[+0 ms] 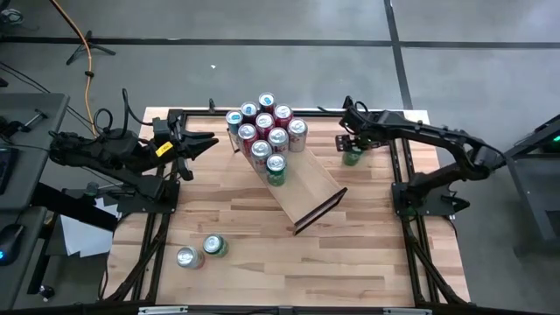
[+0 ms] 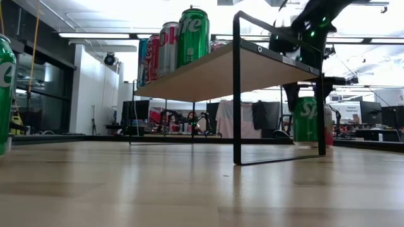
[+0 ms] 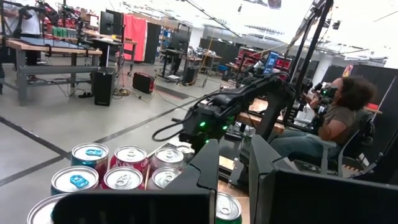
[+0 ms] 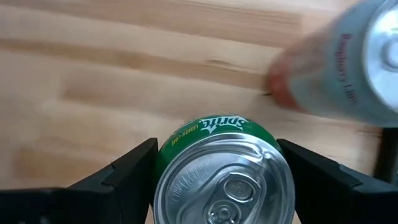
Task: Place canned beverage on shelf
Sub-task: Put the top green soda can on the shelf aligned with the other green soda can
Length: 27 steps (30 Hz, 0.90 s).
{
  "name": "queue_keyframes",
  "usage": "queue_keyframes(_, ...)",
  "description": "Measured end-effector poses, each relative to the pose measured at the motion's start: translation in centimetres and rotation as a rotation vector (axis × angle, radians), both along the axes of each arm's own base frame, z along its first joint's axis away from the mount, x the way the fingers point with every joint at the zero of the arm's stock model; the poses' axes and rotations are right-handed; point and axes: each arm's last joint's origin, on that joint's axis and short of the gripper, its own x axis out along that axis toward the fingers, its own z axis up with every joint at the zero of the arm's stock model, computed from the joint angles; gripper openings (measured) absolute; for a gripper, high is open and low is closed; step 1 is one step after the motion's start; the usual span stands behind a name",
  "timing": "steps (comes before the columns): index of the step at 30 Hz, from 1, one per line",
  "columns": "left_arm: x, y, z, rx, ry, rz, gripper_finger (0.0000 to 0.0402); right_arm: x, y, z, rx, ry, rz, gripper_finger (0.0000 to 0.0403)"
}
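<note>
A green Sprite can stands upright on the tabletop at the far right, just beyond the shelf's right side. My right gripper points steeply down over it, open, one finger on each side of the can's top. The shelf is a pale plank on a black frame, set slantwise mid-table. Several cans stand upright on its far end. My left gripper waits shut and level by the shelf's far left corner, holding nothing. My right gripper comes at the green can from above, and its fingers stand close against the can's two opposite sides near the rim. I cannot tell whether they touch it. The can rests upright on the table.
A red-and-white can stands close beside the green one. Two more cans stand at the table's near left. The plank's near half is bare. A seated person is in the room beyond the table's right side.
</note>
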Motion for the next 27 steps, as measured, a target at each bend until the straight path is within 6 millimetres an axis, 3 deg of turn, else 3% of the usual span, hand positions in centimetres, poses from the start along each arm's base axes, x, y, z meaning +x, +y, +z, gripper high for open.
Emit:
queue_keyframes(5, 0.0, 0.0, 0.0, 0.000, 0.000, 0.000, 0.0001, -0.4, 2.5, 3.3, -0.054, -0.135, 0.154, 0.0283)
queue_keyframes(16, 0.0, 0.0, 0.0, 0.001, 0.001, 0.000, 0.0001, -1.2, 8.2, 16.6, -0.342, -0.535, 0.476, 0.0283)
queue_keyframes(19, 0.0, 0.0, 0.0, 0.001, 0.001, 0.001, 0.0001, -0.1, 9.3, 19.3, -0.401, -0.580, 0.556, 0.0283)
queue_keyframes(23, 0.0, 0.0, 0.0, 0.001, 0.001, 0.001, 0.0001, 2.9, 10.9, 21.9, -0.432, -0.593, 0.680, 0.0283)
queue_keyframes(27, 0.0, 0.0, 0.0, 0.001, 0.001, 0.001, 0.0001, 6.7, 12.3, 22.4, -0.398, -0.477, 0.820, 0.0283)
